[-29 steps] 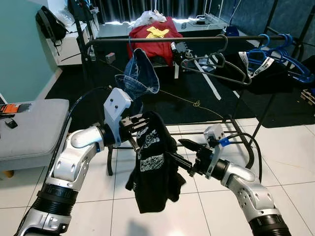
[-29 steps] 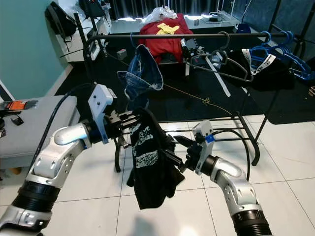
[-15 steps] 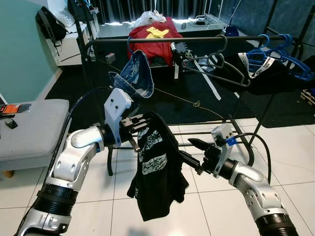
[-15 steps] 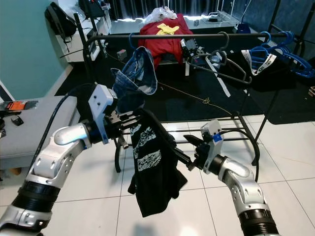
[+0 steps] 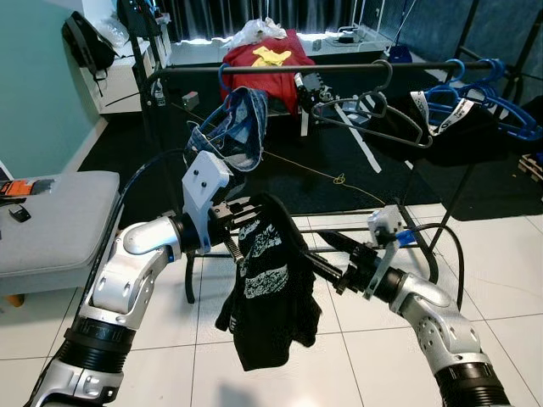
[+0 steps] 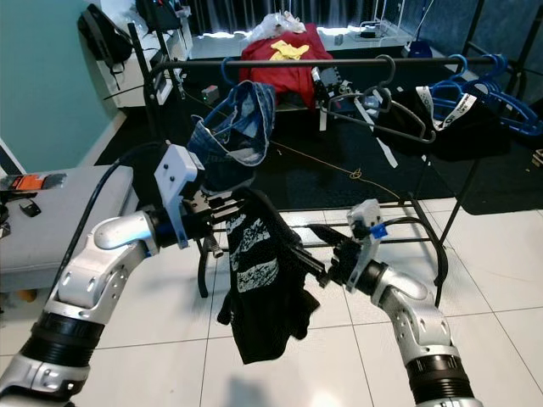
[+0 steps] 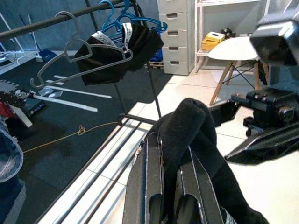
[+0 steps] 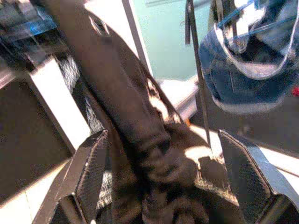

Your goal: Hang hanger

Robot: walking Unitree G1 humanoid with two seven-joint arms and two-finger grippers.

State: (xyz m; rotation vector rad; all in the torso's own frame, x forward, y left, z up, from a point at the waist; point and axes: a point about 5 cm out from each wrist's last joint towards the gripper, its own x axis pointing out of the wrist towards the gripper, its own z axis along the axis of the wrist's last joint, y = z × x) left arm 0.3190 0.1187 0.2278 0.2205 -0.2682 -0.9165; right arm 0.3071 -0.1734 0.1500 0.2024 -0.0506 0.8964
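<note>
Head stereo pair looks forward and down; both wrist cameras sit close, sharing the black shirt (image 5: 270, 288)

Slivers of light under the dark far curtains, glossy glare on white tiles, blurred right wrist view.

Arms: silver metal shells, rounded segments, each ending toward the body in a ribbed black cuff.
Left gripper (image 5: 246, 212): long black fingers behind a white angular wrist housing with small dark screw holes.
Right gripper (image 5: 321, 251): long black fingers with a textured inner face; a white wrist block carries a blue tab.
Cables: a black cable loops from each wrist back along the forearm.
</note>
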